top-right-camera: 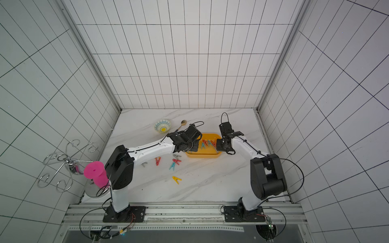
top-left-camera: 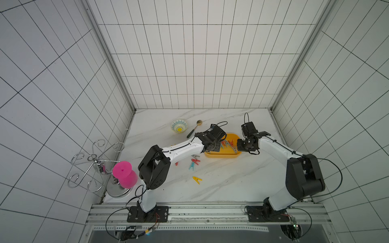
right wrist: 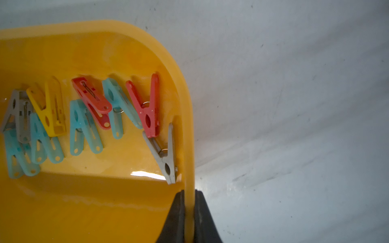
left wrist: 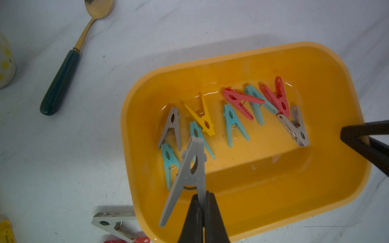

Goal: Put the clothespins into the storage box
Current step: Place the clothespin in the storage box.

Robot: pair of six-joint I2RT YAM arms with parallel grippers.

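Observation:
The yellow storage box (top-left-camera: pixel 223 156) (top-right-camera: pixel 202 156) sits right of centre on the table. Several red, teal, yellow and grey clothespins (left wrist: pixel 233 124) (right wrist: pixel 84 126) lie inside it. My left gripper (left wrist: pixel 202 197) (top-left-camera: pixel 214 147) hangs above the box's left part, shut on one leg of a grey clothespin (left wrist: pixel 189 168). My right gripper (right wrist: pixel 189 193) (top-left-camera: pixel 239 147) is shut on the box's right rim (right wrist: pixel 185 105), one finger inside and one outside. Loose clothespins lie on the table left of the box: grey (top-left-camera: pixel 195 156), red (top-left-camera: pixel 195 161), teal (top-left-camera: pixel 191 166) and, nearer the front, yellow (top-left-camera: pixel 197 179).
A patterned bowl (top-left-camera: pixel 179 125) and a dark-handled gold spoon (top-left-camera: pixel 194 128) lie behind the box to its left. A pink cup (top-left-camera: pixel 125 174) hangs on a metal rack (top-left-camera: pixel 92 162) at the table's front left corner. Another red peg (top-right-camera: pixel 157 161) lies under the left arm.

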